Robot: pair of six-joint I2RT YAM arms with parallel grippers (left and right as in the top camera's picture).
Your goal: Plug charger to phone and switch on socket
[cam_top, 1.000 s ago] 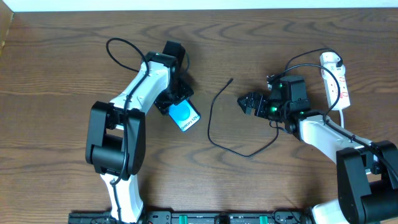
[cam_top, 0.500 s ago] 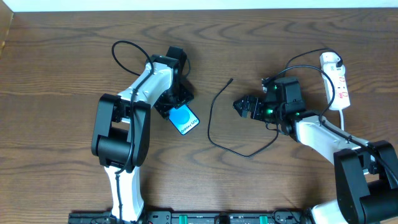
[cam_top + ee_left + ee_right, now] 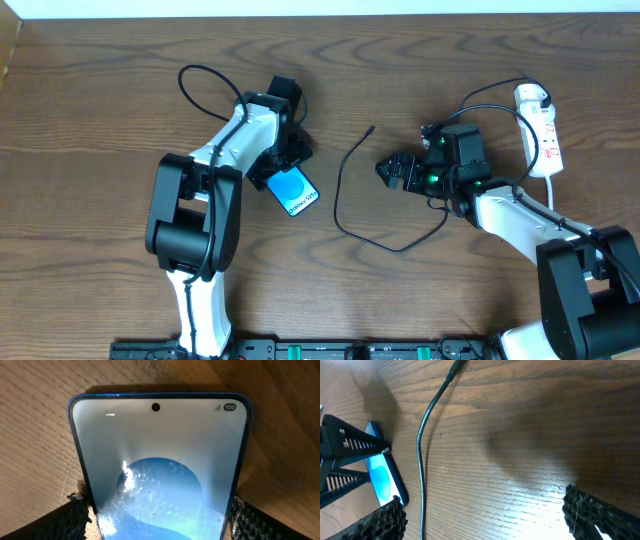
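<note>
A dark brown wood-grain worktop (image 3: 100, 90) fills every view, and everything on it lies flat. Your left pincer (image 3: 159, 521) straddles the slim blue-edged smartphone with the lit blue-and-white screen (image 3: 160, 440). Its black ribbed fingers (image 3: 75, 520) sit right at the phone's two long edges, but you cannot tell whether they press on it or only flank it. The phone rests screen-up on the wood, left of centre, angled, with its lettered end pointing away from the pincer. Your right pincer (image 3: 487, 512) stands wide and holds nothing; only bare wood lies between its fingertips. It hovers right of centre and faces the phone. The long thin black charger cable (image 3: 420, 435) runs across the worktop just beside this pincer's left fingertip. Its small plug tip (image 3: 371, 129) lies free on the wood between the two arms, apart from the phone. At the far right lies the white elongated power strip with red markings (image 3: 540, 125), with a white plug (image 3: 530, 97) fitted at its far end.
</note>
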